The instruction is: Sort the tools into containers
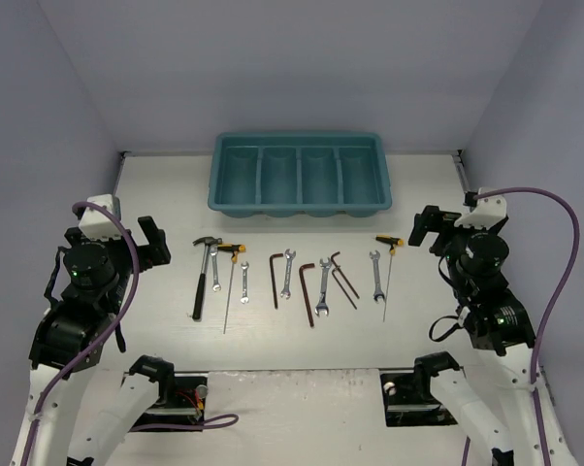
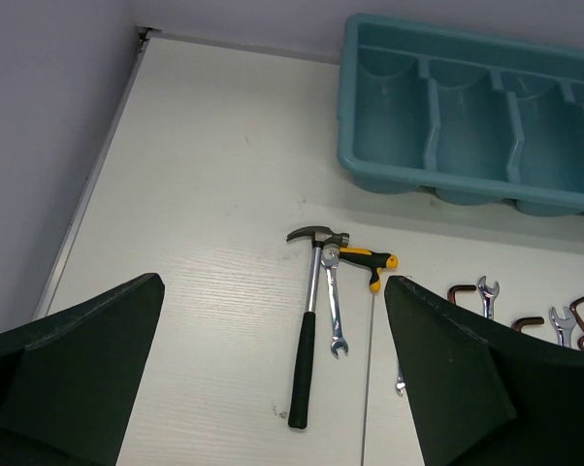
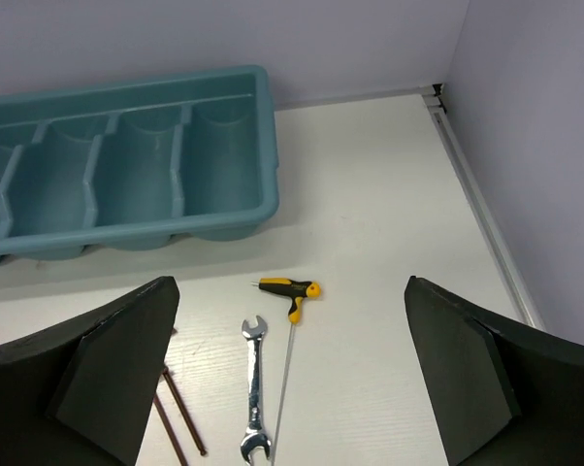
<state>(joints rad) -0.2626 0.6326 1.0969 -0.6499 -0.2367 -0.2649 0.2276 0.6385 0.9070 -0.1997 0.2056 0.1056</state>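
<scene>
Top view: tools lie in a row on the counter, just near of the teal tray; left gripper and right gripper are both released.
Left wrist: hammer looks head-heavy; better take the handle close to the head.
Right wrist: T-handle driver looks light and thin; take its handle.

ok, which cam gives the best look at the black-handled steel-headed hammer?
Left wrist. The black-handled steel-headed hammer lies whole and large in the middle of the frame, its head toward the teal tray. Top external also shows the hammer whole, but small. The right wrist view doesn't show it at all.
</scene>
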